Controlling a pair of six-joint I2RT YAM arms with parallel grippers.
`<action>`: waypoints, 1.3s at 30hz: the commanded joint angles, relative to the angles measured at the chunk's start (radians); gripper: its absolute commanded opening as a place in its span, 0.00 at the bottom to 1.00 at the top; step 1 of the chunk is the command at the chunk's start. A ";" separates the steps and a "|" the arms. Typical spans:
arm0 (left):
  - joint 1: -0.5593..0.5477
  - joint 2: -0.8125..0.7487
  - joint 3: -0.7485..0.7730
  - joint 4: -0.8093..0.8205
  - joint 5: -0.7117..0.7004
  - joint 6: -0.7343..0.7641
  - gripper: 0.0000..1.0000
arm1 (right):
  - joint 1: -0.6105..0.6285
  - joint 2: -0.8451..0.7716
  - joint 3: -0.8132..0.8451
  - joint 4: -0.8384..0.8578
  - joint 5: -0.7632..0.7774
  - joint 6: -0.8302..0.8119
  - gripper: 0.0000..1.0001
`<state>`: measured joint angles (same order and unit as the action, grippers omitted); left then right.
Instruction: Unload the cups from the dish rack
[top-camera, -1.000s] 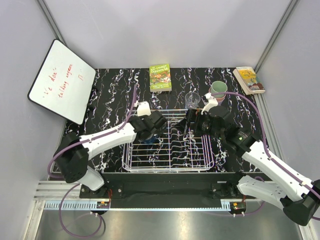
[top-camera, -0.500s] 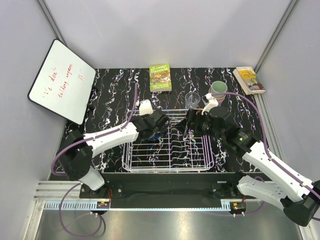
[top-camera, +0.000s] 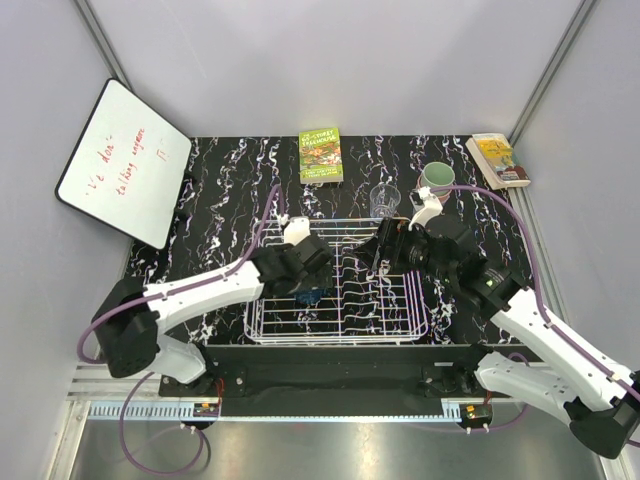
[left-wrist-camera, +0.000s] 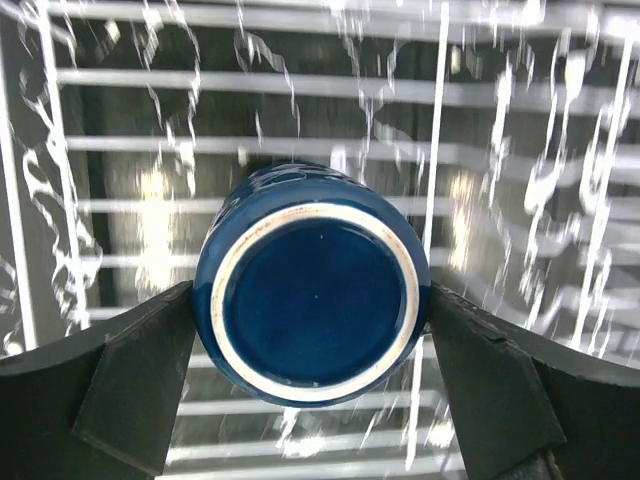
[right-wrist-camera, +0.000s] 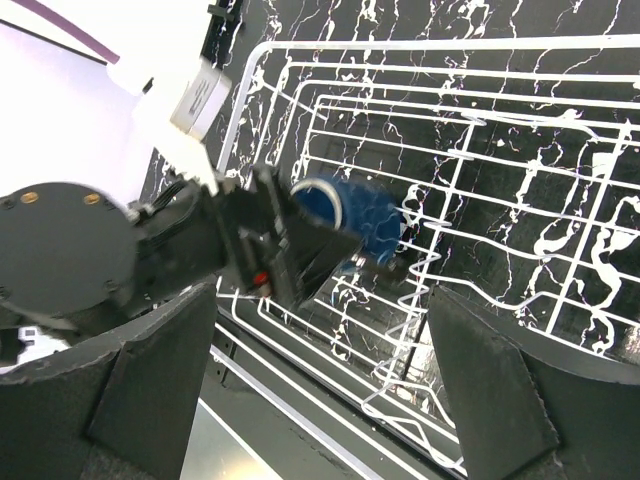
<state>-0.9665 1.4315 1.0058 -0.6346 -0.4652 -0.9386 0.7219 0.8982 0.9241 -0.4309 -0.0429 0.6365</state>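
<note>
A dark blue cup (left-wrist-camera: 312, 290) fills the left wrist view with its white-ringed base towards the camera. My left gripper (left-wrist-camera: 310, 297) is shut on it, one finger against each side. From above, the cup (top-camera: 312, 294) and left gripper (top-camera: 303, 283) sit low in the left half of the white wire dish rack (top-camera: 340, 337). My right gripper (top-camera: 385, 246) hangs open and holds nothing, over the rack's back right part. In its own view the right gripper (right-wrist-camera: 320, 330) looks down on the rack (right-wrist-camera: 500, 45), the blue cup (right-wrist-camera: 352, 217) and the left gripper (right-wrist-camera: 300, 250).
A clear glass (top-camera: 384, 200) stands on the table just behind the rack. A pale green cup (top-camera: 437, 177) stands further to the back right. A green book (top-camera: 320, 155) lies at the back middle, another book (top-camera: 497, 160) at the back right, a whiteboard (top-camera: 122, 162) on the left.
My left gripper has moved slightly towards the near side inside the rack, and its jaws have closed onto the dark blue cup. The right gripper has shifted only slightly.
</note>
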 joint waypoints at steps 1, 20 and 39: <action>-0.003 -0.072 -0.047 -0.096 0.137 0.136 0.00 | 0.011 -0.008 0.021 0.023 0.021 -0.011 0.94; -0.003 -0.072 0.042 -0.174 -0.016 0.003 0.99 | 0.011 -0.007 0.002 0.023 0.026 -0.011 0.95; -0.003 -0.025 0.117 -0.257 -0.043 -0.107 0.99 | 0.011 -0.004 -0.002 0.023 0.029 -0.008 0.95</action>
<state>-0.9691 1.4017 1.1194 -0.8734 -0.4877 -0.9943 0.7219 0.8997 0.9230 -0.4316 -0.0357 0.6334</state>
